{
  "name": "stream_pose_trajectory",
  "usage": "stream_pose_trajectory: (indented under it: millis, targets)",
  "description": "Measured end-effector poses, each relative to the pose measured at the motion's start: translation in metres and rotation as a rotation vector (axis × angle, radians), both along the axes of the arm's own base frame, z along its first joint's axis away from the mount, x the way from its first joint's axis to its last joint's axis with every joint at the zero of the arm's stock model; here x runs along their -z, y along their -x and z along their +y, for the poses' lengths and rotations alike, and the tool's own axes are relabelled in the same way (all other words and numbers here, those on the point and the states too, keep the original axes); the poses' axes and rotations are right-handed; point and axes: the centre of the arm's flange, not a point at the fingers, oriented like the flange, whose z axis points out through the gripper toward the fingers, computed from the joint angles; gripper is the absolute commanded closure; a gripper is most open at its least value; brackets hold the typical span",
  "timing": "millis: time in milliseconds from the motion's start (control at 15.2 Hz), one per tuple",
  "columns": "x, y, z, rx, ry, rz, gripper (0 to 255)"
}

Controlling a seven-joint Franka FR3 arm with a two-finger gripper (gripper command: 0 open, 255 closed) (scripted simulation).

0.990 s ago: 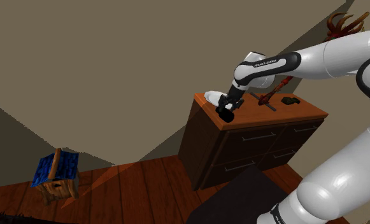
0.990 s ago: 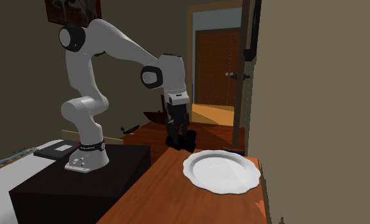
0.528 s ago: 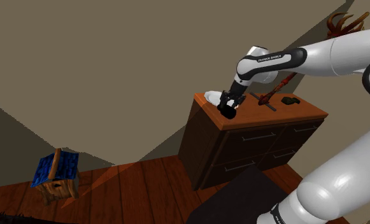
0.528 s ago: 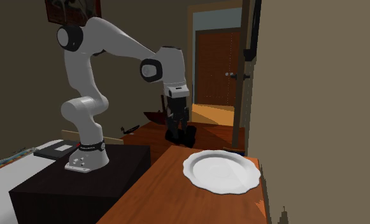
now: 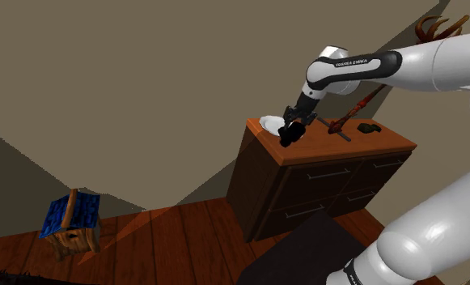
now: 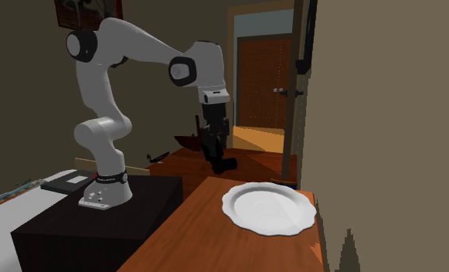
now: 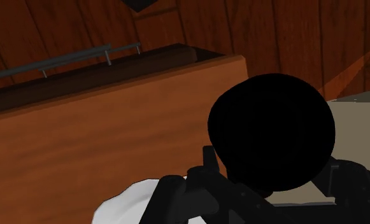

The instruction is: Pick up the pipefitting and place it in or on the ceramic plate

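The pipefitting (image 7: 272,137) is a black round piece clasped between my gripper's (image 7: 266,191) fingers. In the shoulder view my gripper (image 5: 290,129) hangs tilted over the near-left corner of the wooden dresser (image 5: 370,146), with the pipefitting (image 5: 286,138) at its tip, just beside the white plate (image 5: 268,123). From the second exterior view the gripper (image 6: 217,157) holds the pipefitting (image 6: 225,164) a little above the dresser top, behind the scalloped white plate (image 6: 269,207). Part of the plate's rim (image 7: 129,203) shows under the fingers.
A red-brown long tool (image 5: 344,121) and a small dark object (image 5: 368,128) lie further along the dresser top. A blue-roofed birdhouse (image 5: 71,223) stands on the wooden floor. The arm's black stand (image 6: 99,224) sits beside the dresser. A wall (image 6: 385,116) runs close behind the plate.
The arm has raised the gripper mostly straight up, carrying the pipefitting up off the dresser top. The fingers have tightened on it.
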Motion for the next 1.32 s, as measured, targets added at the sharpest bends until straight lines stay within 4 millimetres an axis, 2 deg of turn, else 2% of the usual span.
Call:
stream_pose_trajectory:
  millis: [264, 462, 1320]
  targets:
    - [-0.019, -0.007, -0.003, 0.000, 0.000, 0.000, 255]
    - [-0.021, -0.028, -0.027, 0.001, 0.000, 0.000, 255]
    - [-0.023, -0.145, -0.148, 0.002, 0.000, 0.001, 255]
